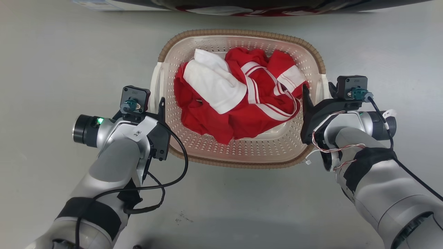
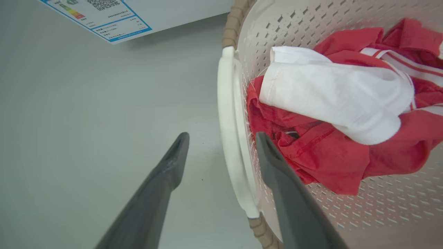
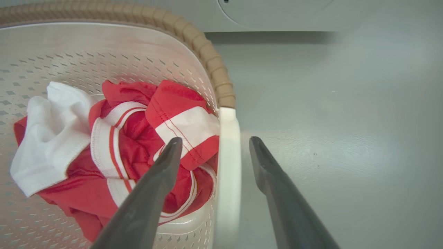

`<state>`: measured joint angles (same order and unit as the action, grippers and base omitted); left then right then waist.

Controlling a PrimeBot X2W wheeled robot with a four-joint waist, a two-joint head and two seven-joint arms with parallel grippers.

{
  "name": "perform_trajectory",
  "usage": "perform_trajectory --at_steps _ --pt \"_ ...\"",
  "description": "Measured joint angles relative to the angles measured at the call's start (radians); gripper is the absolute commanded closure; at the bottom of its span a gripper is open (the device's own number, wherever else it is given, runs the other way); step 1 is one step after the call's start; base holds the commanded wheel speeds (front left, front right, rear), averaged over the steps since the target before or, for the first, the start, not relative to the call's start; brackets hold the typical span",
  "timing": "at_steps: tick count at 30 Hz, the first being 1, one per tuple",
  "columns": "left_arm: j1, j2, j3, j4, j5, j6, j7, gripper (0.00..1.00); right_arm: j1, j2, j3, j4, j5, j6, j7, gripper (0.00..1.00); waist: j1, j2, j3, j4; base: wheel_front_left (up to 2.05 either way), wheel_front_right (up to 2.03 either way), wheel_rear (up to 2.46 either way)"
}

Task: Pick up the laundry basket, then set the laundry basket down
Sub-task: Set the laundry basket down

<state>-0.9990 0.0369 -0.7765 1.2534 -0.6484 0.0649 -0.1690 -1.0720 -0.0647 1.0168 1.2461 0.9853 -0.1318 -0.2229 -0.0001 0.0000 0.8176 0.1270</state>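
To my left, the left gripper (image 2: 222, 138) stands open around the basket's left handle (image 2: 226, 121). One dark finger is outside over the grey floor (image 1: 52, 69), the other inside by the perforated wall, and it has hold of nothing yet. In the middle, the laundry basket (image 1: 242, 34) sits on the floor just before a white appliance (image 3: 277, 14), between the two arms. It is loosely filled with red and white clothes (image 1: 238, 100). On the right, the right gripper (image 3: 215, 141) is spread the same way across the right handle (image 3: 228, 155), one finger among the clothes and one outside, not closed.

I'd guess the load is light: thin plastic and a few soft garments. The wall probably flexes, and the smooth handles may slip, so both grips should close squarely at mid-handle and lift evenly to keep it level.
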Motion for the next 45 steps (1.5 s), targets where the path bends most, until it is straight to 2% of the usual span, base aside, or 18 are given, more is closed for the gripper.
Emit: perform_trajectory --at_steps 9,20,26,45 --pt "0.012 0.0 0.005 0.002 -0.002 0.0 -0.034 0.0 0.005 0.0 -0.001 0.007 0.0 0.0 -0.016 0.0 0.0 0.0 -0.051 -0.002 0.0 0.0 0.0" --pt "0.085 0.003 0.022 -0.008 -0.012 -0.005 -0.077 0.0 0.039 -0.009 -0.028 -0.005 -0.003 0.027 -0.026 0.0 0.0 0.0 -0.162 -0.016 0.0 0.0 0.0" --pt "0.143 0.033 0.033 -0.039 -0.012 -0.003 -0.081 0.0 0.078 -0.021 -0.059 -0.052 -0.005 0.037 -0.026 0.0 0.0001 -0.0001 -0.241 -0.027 0.0 0.0 0.0" --pt "0.477 0.093 0.168 -0.336 0.014 0.047 -0.081 0.0 0.357 -0.073 -0.211 -0.292 -0.09 0.025 -0.026 0.0 0.0 -0.0001 -0.503 -0.062 0.0 0.0 0.0"
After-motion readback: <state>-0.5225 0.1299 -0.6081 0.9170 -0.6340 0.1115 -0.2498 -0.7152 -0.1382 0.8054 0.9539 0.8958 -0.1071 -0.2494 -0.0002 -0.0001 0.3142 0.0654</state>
